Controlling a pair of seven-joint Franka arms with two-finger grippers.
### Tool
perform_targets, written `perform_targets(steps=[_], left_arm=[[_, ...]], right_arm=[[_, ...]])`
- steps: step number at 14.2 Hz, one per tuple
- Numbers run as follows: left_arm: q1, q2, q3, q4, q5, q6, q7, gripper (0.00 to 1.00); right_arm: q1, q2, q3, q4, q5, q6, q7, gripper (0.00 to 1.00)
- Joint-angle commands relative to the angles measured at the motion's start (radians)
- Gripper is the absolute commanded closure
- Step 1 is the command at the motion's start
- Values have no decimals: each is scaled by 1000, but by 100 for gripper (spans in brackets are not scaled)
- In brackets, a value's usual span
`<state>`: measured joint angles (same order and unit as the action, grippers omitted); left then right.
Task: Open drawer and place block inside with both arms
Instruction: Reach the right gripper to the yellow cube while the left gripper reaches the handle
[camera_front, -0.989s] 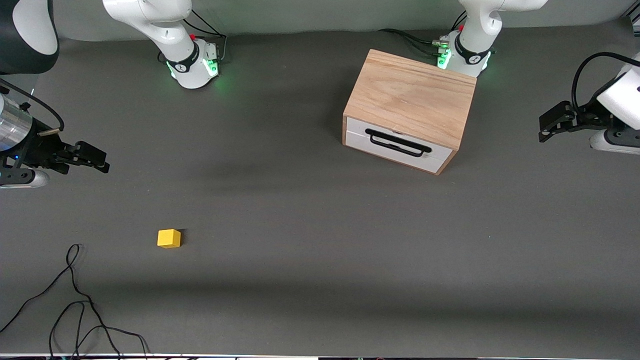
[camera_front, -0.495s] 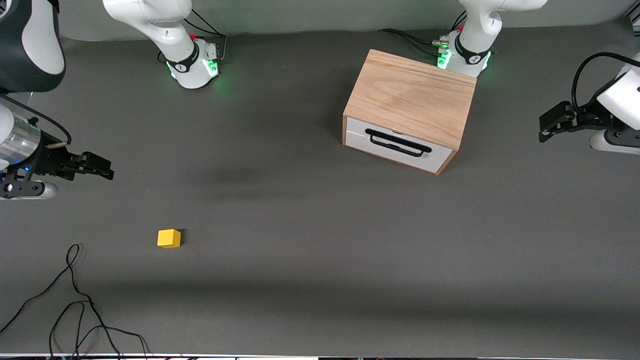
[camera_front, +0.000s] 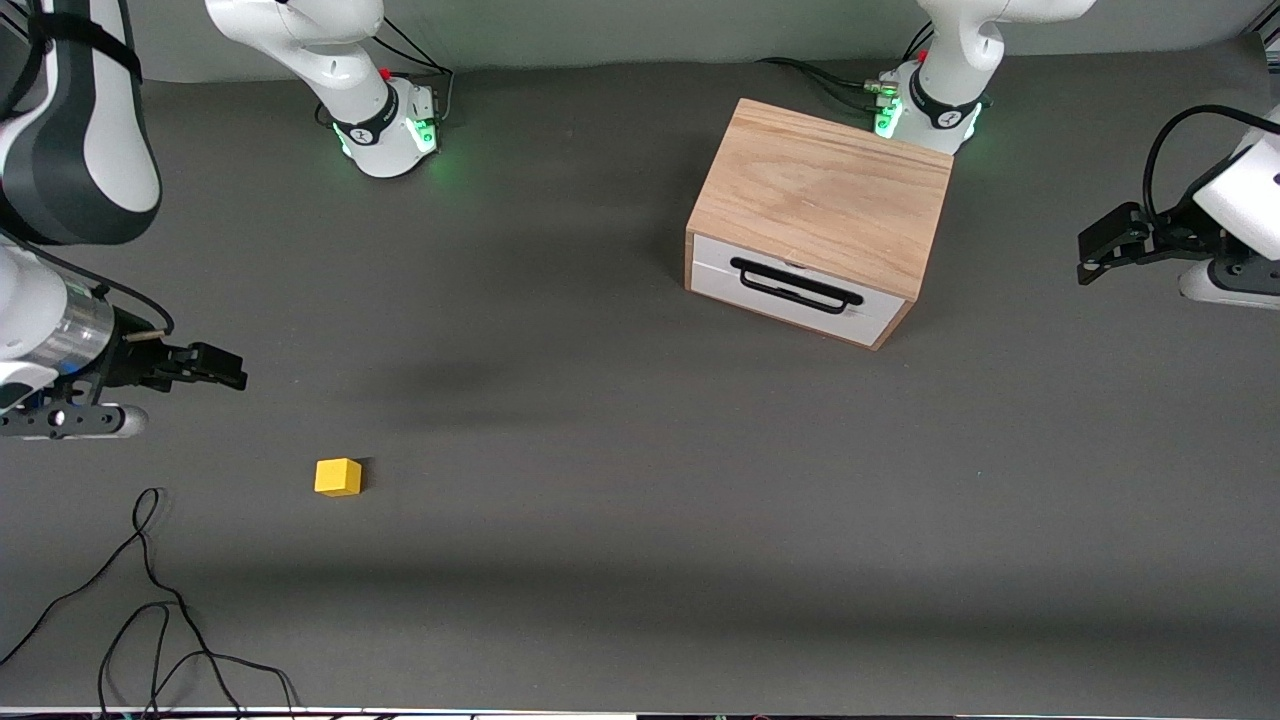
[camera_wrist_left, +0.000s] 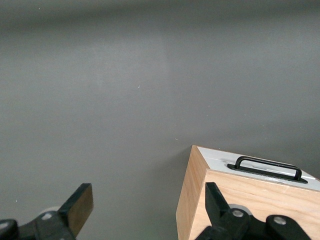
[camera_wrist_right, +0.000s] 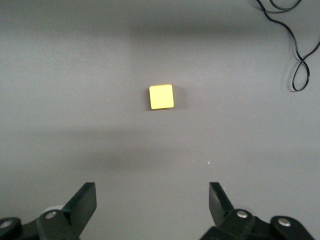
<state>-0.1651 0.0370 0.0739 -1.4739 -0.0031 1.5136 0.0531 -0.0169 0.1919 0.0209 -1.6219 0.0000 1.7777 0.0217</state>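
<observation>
Right gripper (camera_front: 215, 367) over bare table, block (camera_front: 338, 477) at its 4 o'clock, fingers apart; left gripper (camera_front: 1105, 245) waits, fingers apart; drawer (camera_front: 795, 291) closed.

Lighting is even and moderate. Soft broad shadow bands cross the grey table (camera_front: 620, 420). Green glow spills from both arm bases (camera_front: 390, 135). The block (camera_front: 338, 477) casts a short shadow. Focus is sharp; no glare.
</observation>
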Motion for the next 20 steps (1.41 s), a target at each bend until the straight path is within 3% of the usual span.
perform_targets(steps=[1, 8, 12, 15, 20], left_arm=[[-1, -14, -3, -11, 0, 16, -18, 0], [-11, 1, -5, -17, -32, 16, -257, 0], [-24, 47, -11, -25, -84, 14, -652, 0], [-108, 93, -11, -25, -77, 14, -928, 0], [-197, 194, -11, -48, -84, 25, -1209, 0]], right_arm=[[-6, 41, 1, 20, -3, 28, -26, 0], [-5, 159, 1, 8, -3, 195, -26, 0], [-3, 233, 1, -29, -3, 335, -26, 0], [-6, 265, 1, -30, -3, 361, -25, 0], [-8, 313, -2, -29, -2, 387, -14, 0]])
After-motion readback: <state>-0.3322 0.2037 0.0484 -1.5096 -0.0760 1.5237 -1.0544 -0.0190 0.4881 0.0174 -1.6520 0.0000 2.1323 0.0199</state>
